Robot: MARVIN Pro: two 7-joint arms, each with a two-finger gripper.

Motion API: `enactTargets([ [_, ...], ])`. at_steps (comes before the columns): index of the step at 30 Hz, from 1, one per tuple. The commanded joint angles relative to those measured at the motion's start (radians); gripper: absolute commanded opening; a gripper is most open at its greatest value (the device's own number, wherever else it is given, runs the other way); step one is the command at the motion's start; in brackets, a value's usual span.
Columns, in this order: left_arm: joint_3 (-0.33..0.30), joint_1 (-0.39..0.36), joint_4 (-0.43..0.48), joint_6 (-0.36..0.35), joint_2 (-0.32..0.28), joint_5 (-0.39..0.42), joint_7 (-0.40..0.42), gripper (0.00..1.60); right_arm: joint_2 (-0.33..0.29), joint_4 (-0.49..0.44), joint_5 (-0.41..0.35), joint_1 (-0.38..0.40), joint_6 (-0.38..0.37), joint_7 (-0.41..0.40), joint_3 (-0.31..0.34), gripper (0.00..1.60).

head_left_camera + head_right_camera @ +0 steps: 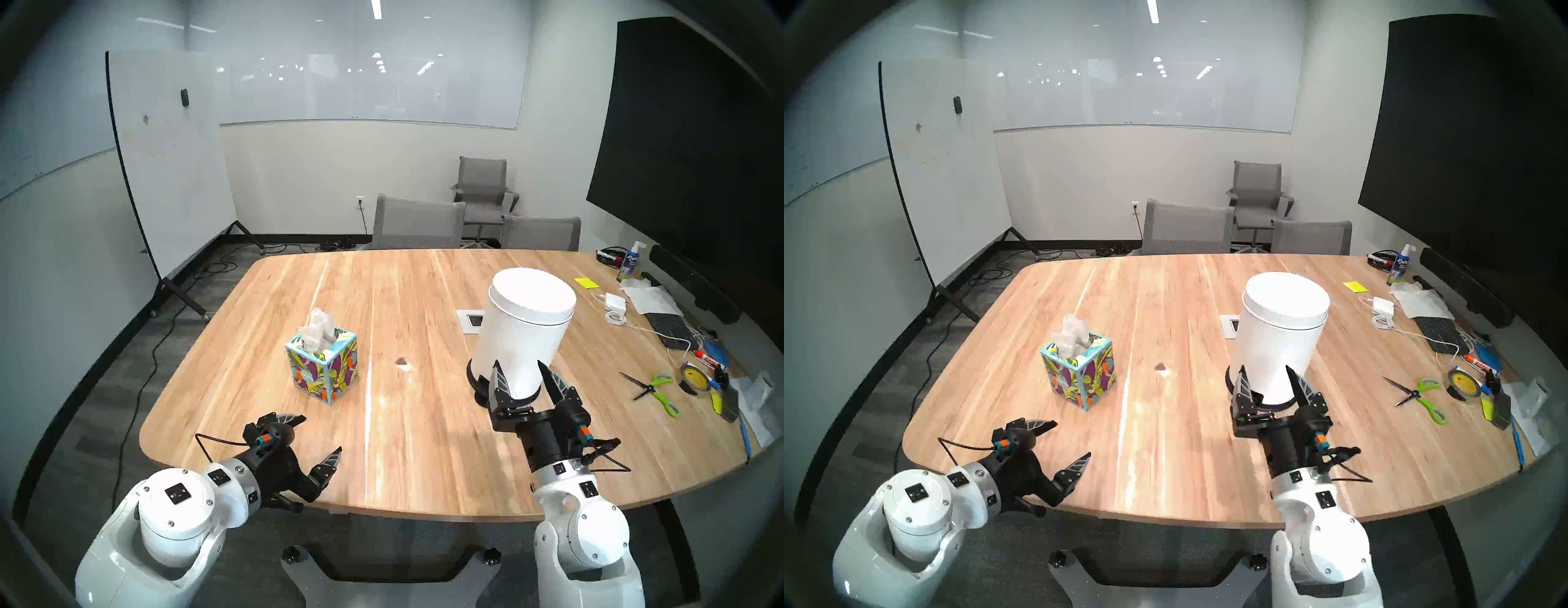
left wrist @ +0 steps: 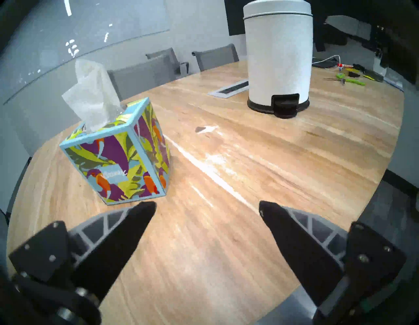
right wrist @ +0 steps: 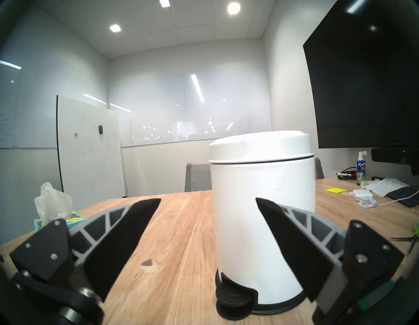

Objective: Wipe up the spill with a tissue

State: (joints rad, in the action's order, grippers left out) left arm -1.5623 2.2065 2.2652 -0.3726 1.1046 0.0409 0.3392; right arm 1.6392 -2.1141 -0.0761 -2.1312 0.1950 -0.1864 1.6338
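A white trash can (image 1: 524,335) stands on the wooden table (image 1: 424,467). Green scissors (image 1: 653,388) lie near its right edge. Gray chairs (image 1: 418,223) wait behind.

Bright ceiling light, table (image 1: 424,446) glare, dark fisheye rim, slight blur.

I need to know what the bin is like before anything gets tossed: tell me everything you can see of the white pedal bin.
The white pedal bin is a smooth, seemingly metal cylinder with a shallow domed lid, shut, on a black base ring with a black foot pedal facing the robot. It stands upright on the wooden table, right of the spill. Nothing else touches it.
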Motion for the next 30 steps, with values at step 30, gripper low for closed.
enactTargets([
  [30,0.183,-0.286,-0.252,0.126,0.179,-0.1,-0.109,1.6,-0.003,-0.027,0.001,0.002,0.004,-0.002,0.001,1.6],
])
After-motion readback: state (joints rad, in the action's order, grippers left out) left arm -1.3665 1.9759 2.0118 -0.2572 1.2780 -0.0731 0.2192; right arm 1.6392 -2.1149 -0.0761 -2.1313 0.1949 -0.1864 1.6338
